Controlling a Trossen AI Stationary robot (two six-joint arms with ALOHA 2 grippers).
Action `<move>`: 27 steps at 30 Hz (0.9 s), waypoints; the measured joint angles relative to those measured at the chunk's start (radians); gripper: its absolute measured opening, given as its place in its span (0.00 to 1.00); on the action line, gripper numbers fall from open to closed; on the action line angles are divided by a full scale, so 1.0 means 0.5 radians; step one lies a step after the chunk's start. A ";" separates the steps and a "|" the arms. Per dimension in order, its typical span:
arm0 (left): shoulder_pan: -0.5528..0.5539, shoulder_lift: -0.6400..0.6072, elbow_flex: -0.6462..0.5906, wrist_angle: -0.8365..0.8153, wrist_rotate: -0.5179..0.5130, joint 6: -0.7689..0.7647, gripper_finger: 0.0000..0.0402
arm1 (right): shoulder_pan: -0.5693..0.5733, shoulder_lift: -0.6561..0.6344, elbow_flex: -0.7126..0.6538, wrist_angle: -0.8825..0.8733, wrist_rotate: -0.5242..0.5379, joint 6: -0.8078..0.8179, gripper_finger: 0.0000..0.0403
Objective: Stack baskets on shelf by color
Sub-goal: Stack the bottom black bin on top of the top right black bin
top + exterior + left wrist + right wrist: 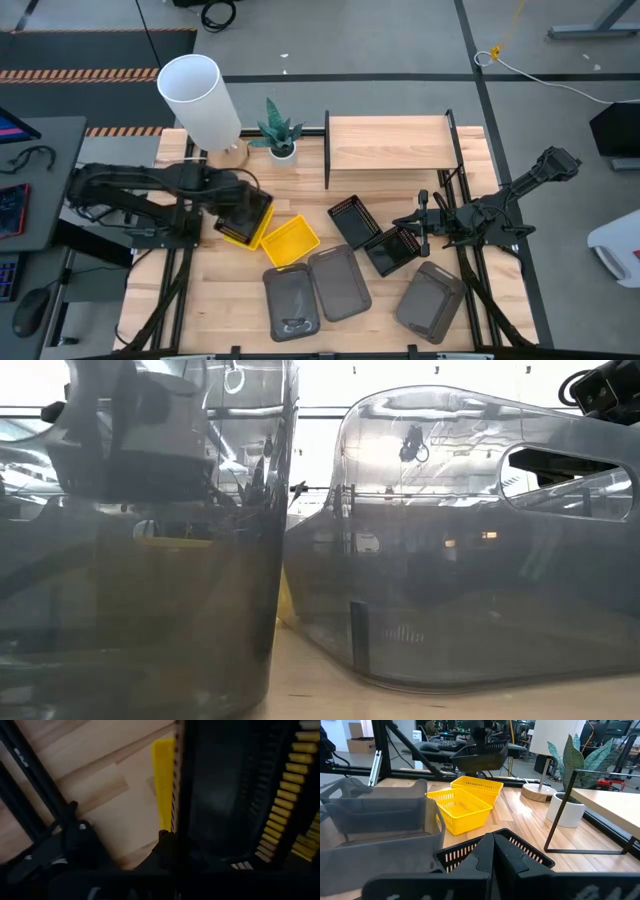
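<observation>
My left gripper (248,205) is shut on a black mesh basket (481,751) and holds it in the air over a yellow basket (236,234). A second yellow basket (291,242) stands beside it on the table. My right gripper (420,230) is shut and empty, in the air above the far side of another black basket (392,250). A third black basket (352,220) sits near the shelf (390,143), whose plank is bare. Three grey baskets (292,300), (340,283), (432,300) rest along the near edge. My left gripper has the black basket by one side wall (179,820), with a finger (165,847) outside the wall and the rest dark. The fingers come from above. The basket hangs level, lifted clear above the yellow basket (477,787). My right gripper touches no basket, pointing nearly level from the table's right. The black basket lies beyond and below its fingers (470,865). The basket's bottom stays on the table.
A potted plant (280,135) and a white-shaded lamp (200,100) stand at the far edge, left of the shelf. In the low view two grey baskets (140,560), (480,560) fill the picture. Bare wood lies between the shelf and the black baskets.
</observation>
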 joint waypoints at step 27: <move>-0.004 0.134 -0.482 0.450 0.348 -0.106 0.07 | 0.000 0.001 0.000 0.016 0.000 0.000 0.03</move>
